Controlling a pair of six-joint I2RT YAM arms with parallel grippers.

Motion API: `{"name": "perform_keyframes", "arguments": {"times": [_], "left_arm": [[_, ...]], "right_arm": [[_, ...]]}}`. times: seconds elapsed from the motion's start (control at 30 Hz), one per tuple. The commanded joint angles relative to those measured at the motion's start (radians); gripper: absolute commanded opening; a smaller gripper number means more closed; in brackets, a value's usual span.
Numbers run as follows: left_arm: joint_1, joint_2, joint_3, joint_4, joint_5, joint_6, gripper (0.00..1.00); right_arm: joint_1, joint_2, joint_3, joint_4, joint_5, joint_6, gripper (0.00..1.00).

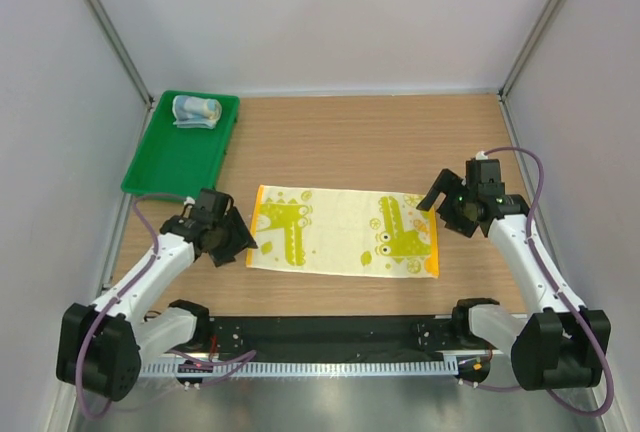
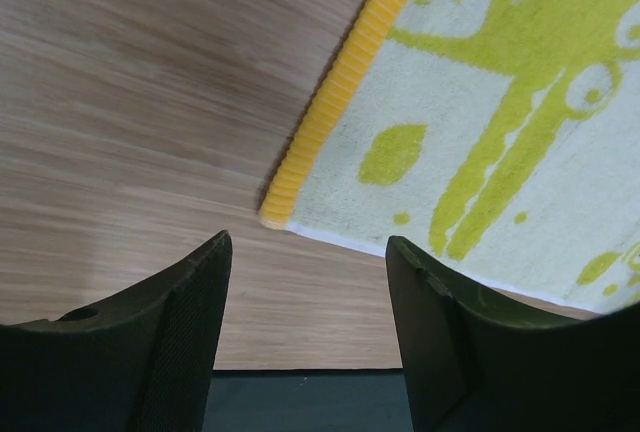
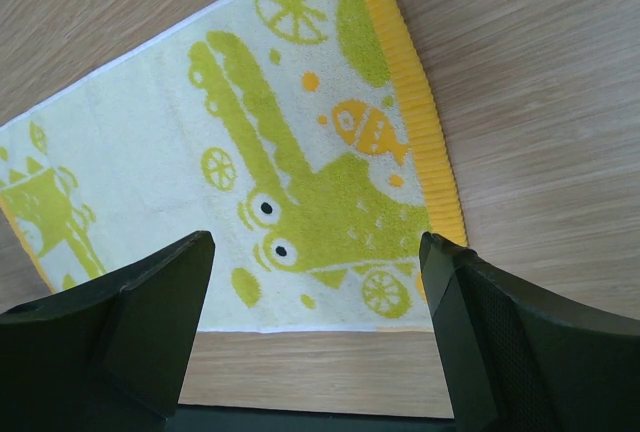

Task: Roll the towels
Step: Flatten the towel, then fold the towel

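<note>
Jaws of the left gripper [image 2: 310, 252] and right gripper [image 3: 315, 242] are spread (nothing held). The orange edge [image 2: 340, 82] of the crocodile towel [image 1: 343, 233] should be pinched low and rolled evenly.

Two towels [image 1: 345, 232] [image 1: 196, 111], one green tray [image 1: 168, 164], two arms [image 1: 148, 270] [image 1: 527, 248]

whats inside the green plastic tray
One rolled light blue printed towel lies at the far end of the green plastic tray. The tray floor beneath the roll is covered.

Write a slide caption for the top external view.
Left gripper and right gripper flank the flat yellow-green towel; a rolled blue towel lies in the green tray.
</note>
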Motion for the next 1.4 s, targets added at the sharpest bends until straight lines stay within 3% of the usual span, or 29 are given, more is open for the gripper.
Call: {"name": "perform_keyframes", "arguments": {"times": [0.0,0.4,0.5,0.57,0.63,0.73,0.77,0.9,1.03,1.2,1.37], "left_arm": [[-0.012,0.037,-0.027,0.059,-0.015,-0.049,0.64],[-0.037,0.058,-0.133,0.177,-0.006,-0.06,0.6],[-0.038,0.081,-0.146,0.217,0.008,-0.058,0.54],[-0.041,0.093,-0.153,0.234,0.017,-0.057,0.44],[-0.044,0.103,-0.148,0.246,0.02,-0.051,0.4],[-0.044,0.112,-0.137,0.246,0.028,-0.04,0.27],[-0.044,0.11,-0.133,0.246,0.031,-0.039,0.17],[-0.044,0.086,-0.116,0.232,0.049,-0.039,0.01],[-0.044,-0.001,-0.094,0.17,0.039,-0.051,0.0],[-0.044,-0.12,-0.087,0.067,-0.009,-0.081,0.0],[-0.046,-0.179,-0.102,0.038,-0.012,-0.104,0.0]], "right_arm": [[0.002,-0.008,0.024,-0.007,-0.003,-0.015,0.91],[0.003,-0.017,0.061,-0.036,0.006,-0.021,0.91],[0.002,-0.01,0.063,-0.041,0.006,-0.024,0.91],[0.003,-0.009,0.057,-0.039,0.003,-0.024,0.91],[0.003,-0.022,0.046,-0.027,0.002,-0.026,0.91],[0.002,-0.078,0.017,-0.013,0.016,-0.004,0.92],[0.002,-0.091,-0.002,-0.01,0.017,0.003,0.92],[0.003,-0.117,-0.058,-0.041,0.008,0.081,0.9],[0.003,-0.184,-0.161,-0.046,0.006,0.153,0.85],[0.003,-0.325,-0.246,-0.105,0.154,0.226,0.82],[0.002,-0.283,-0.284,-0.102,0.157,0.238,0.66]]}}
